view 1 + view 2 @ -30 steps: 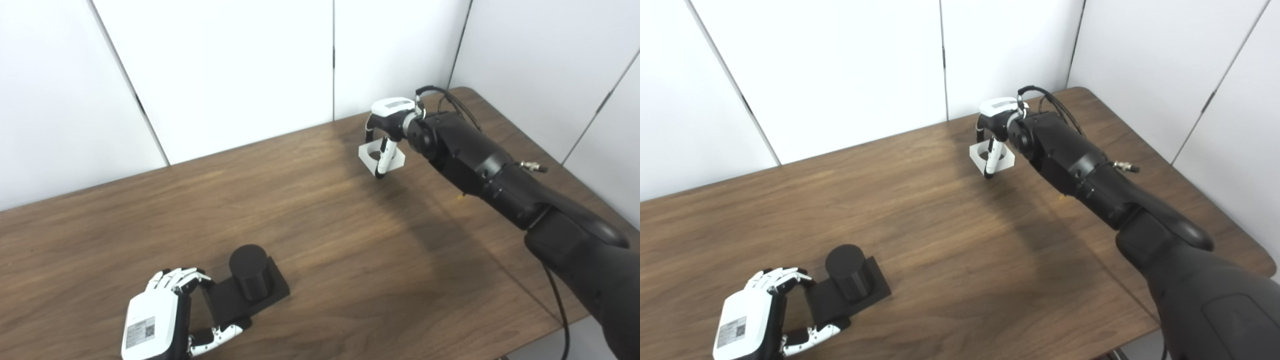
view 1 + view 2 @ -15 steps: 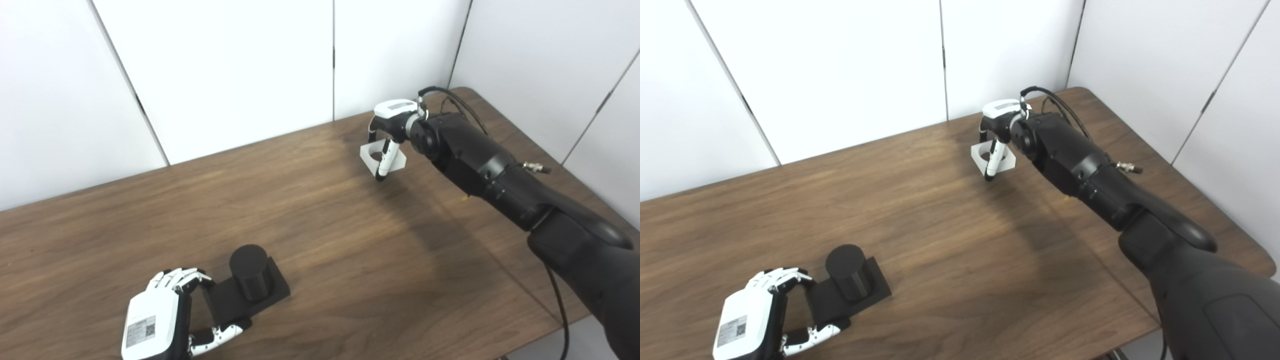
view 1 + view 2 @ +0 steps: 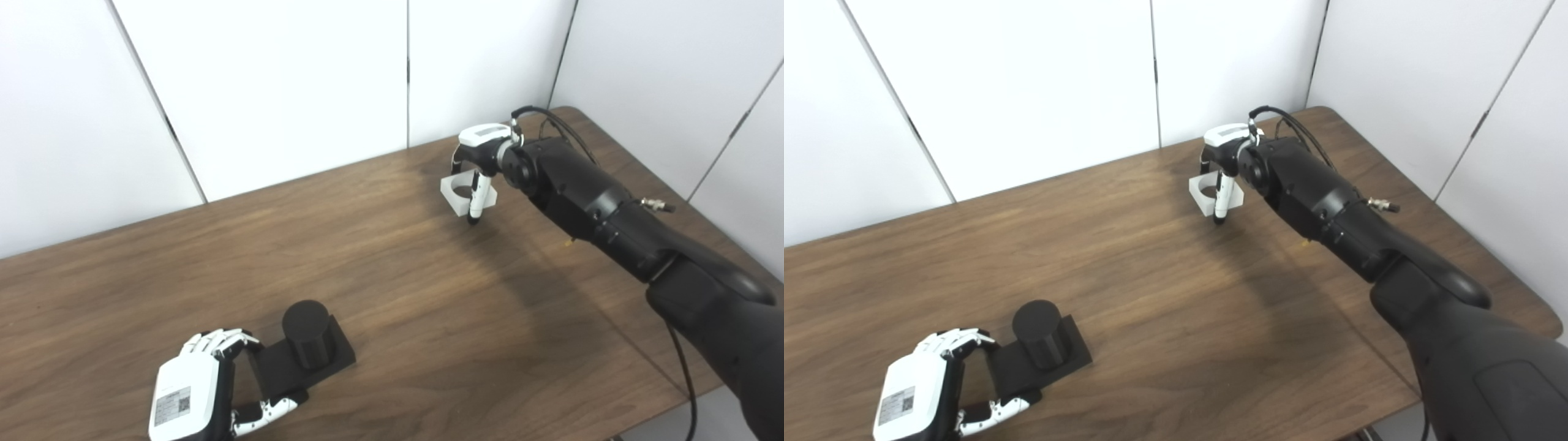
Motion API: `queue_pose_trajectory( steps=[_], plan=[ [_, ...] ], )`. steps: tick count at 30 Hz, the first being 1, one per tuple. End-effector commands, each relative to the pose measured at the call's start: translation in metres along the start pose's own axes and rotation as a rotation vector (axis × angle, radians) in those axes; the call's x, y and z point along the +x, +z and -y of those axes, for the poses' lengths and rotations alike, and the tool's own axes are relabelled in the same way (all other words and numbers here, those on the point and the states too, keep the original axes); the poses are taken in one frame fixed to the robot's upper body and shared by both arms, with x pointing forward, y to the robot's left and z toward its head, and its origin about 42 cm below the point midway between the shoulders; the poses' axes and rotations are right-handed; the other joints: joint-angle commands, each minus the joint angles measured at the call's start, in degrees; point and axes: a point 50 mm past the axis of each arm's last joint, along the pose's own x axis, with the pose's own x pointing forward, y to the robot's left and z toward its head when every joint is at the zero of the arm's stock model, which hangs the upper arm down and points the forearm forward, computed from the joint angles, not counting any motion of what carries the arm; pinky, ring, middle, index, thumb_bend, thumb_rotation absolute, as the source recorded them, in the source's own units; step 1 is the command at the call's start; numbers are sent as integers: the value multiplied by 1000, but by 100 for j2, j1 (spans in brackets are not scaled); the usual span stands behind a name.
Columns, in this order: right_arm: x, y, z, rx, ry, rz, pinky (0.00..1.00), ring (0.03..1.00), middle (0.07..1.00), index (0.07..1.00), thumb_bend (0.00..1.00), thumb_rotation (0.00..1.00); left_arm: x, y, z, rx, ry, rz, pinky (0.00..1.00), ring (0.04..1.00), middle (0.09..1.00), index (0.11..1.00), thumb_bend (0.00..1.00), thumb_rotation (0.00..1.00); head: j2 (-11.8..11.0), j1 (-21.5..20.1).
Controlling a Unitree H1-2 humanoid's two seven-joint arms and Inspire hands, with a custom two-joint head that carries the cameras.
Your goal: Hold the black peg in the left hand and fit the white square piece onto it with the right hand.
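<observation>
Now, in the left eye view, the step in hand seems to be the grasp of the white square plastic piece with a round hole (image 3: 460, 192), which lies far right on the brown wooden worktop (image 3: 392, 275). To do it well, I think the right robot hand (image 3: 481, 153) should press on two opposite sides of the piece, not through the hole, and lift it flat so it does not tilt. This robot hand reaches from above with the wrist bent down; one finger (image 3: 475, 199) points down in front of the piece. Whether it really clamps the piece I cannot tell.

Then, in the right eye view, the black cylindrical peg on its black square base (image 3: 1038, 350) stands at the near left, well apart from the white piece. The left robot hand (image 3: 922, 398) grips the near-left end of the base, fingers above and thumb below, its back turned upward, with the peg upright.
</observation>
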Motion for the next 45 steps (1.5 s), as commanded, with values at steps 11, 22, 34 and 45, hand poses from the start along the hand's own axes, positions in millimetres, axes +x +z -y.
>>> queue_pose_trajectory(
  steps=[11, 22, 34, 45],
  plan=[
    [-8, -9, 40, -26, -105, 0, 1000, 960, 917, 708, 983, 211, -10, -7, 9, 51, -79, -11, 846, 789, 732, 485, 521, 45, 3, -12],
    [-6, -12, 38, -33, -131, 33, 1000, 949, 872, 502, 572, 135, -10, -6, 8, 45, -84, -17, 858, 788, 729, 485, 521, 45, 12, -30],
    [-8, -14, 36, -30, -163, 59, 946, 909, 807, 484, 524, 132, -9, -5, 7, 53, -81, -13, 833, 781, 728, 485, 521, 46, 27, -7],
    [-38, 5, 44, -73, -167, 143, 999, 897, 796, 485, 523, 133, -7, 3, 5, 57, -97, -10, 826, 781, 733, 486, 521, 46, 208, 394]
  ],
)
